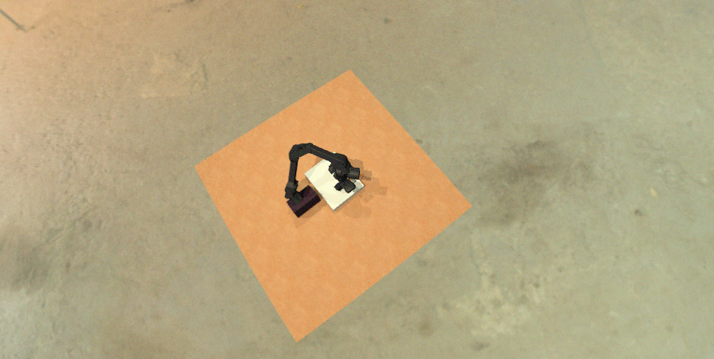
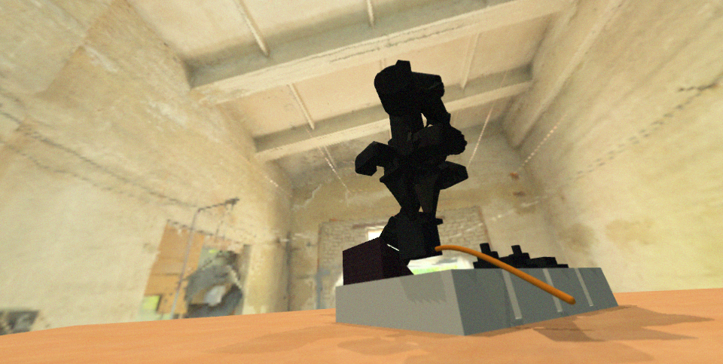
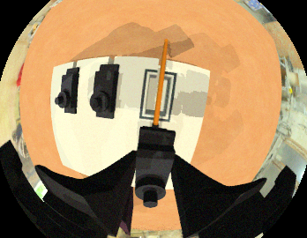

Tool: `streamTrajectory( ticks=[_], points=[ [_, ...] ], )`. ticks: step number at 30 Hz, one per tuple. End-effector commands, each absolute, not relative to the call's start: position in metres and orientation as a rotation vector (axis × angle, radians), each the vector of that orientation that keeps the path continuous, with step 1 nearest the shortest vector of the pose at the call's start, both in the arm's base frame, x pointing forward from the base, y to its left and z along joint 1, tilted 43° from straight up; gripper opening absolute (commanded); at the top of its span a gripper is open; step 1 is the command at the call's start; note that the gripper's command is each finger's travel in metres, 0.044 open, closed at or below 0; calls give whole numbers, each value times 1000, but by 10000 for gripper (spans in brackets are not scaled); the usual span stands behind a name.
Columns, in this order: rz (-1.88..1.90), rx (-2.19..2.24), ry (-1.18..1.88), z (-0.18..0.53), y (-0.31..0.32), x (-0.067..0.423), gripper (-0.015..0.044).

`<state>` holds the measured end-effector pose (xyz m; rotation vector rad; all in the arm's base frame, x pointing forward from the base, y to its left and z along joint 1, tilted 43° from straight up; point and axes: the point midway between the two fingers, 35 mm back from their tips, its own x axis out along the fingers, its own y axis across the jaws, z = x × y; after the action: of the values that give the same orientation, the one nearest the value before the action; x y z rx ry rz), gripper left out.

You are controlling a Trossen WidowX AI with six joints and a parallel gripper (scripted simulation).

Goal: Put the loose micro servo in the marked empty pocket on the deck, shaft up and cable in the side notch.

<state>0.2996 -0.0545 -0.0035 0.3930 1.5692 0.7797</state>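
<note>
My gripper (image 3: 153, 157) (image 2: 412, 240) (image 1: 345, 185) is shut on the loose micro servo (image 3: 153, 154), a dark block with its round output shaft (image 3: 149, 198) towards the wrist camera. Its orange cable (image 3: 160, 78) (image 2: 510, 270) runs out straight from the servo over the marked pocket (image 3: 143, 98), a dark rectangular outline on the pale deck (image 3: 83, 137) (image 2: 404, 306) (image 1: 319, 175). In the wrist view the servo sits on the near side of the pocket. In the exterior view it hangs just above the deck top, and the cable droops past the deck's front face.
Two dark mounted servos (image 3: 106, 92) (image 3: 67, 92) (image 2: 515, 258) sit in the deck left of the pocket. The arm's dark base box (image 1: 303, 201) (image 2: 369, 260) stands beside the deck. All rests on an orange mat (image 1: 324, 256) on a concrete floor.
</note>
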Motion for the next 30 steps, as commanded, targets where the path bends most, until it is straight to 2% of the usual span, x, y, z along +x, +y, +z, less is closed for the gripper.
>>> streamTrajectory(
  ticks=[1, 14, 30],
  points=[
    [774, 396, 1559, -1, -52, 318, 0],
    [775, 396, 1556, 0, -41, 360, 0],
    [776, 396, 1556, -13, -28, 360, 0]
  ],
)
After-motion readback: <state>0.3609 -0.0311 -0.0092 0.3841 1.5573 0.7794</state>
